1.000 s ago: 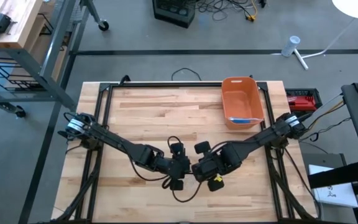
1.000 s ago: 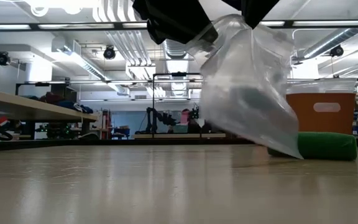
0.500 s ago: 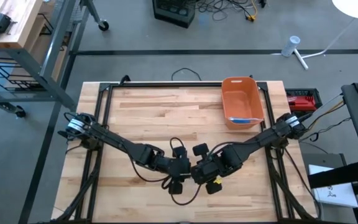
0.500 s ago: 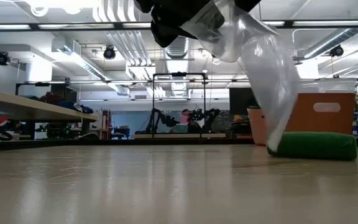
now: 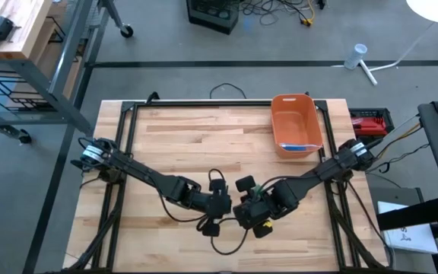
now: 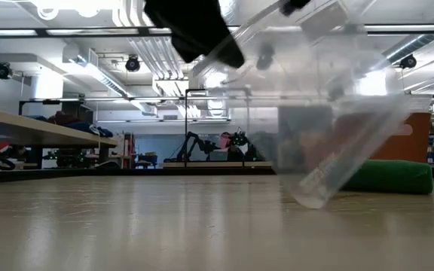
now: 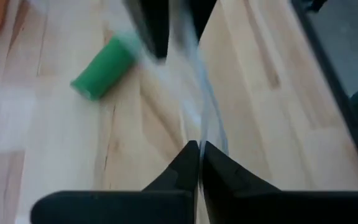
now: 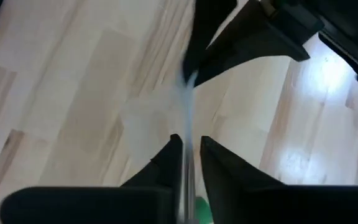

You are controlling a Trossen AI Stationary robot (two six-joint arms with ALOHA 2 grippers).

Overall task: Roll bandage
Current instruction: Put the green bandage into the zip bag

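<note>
A clear plastic bag [image 6: 330,113] hangs between my two grippers over the table's near middle. Its lower corner [image 6: 307,199] reaches down to the tabletop. A green bandage roll [image 6: 392,176] lies on its side on the table just behind the bag, outside it; it also shows in the left wrist view [image 7: 102,73] and in the high view [image 5: 256,191]. My left gripper [image 5: 219,207] and my right gripper [image 5: 245,210] stand close together, facing each other, the left shut on the bag's top, the right slightly open around it. My left gripper pinches the bag's top edge [image 7: 199,134] between its two fingers, the film standing edge-on in the slit. The bag hangs below, its lower corner on the table. My right gripper has the bag's top edge [image 8: 188,134] between its two slightly parted fingers, opposite my left gripper. The film runs edge-on away from the fingers and hangs slack below them.
An orange bin [image 5: 296,125] stands at the table's far right and shows behind the bag in the low view [image 6: 417,135]. Bare wood lies to the left and far side of the grippers. Cables loop on the table under the arms [image 5: 219,242].
Both grippers have moved a little toward the table's near edge, the left closing on the bag and the right starting to open. The bag has swung and turned: from hanging narrow with its lower corner beside the green roll, it now spreads broad and slanted, its corner farther from the roll.
</note>
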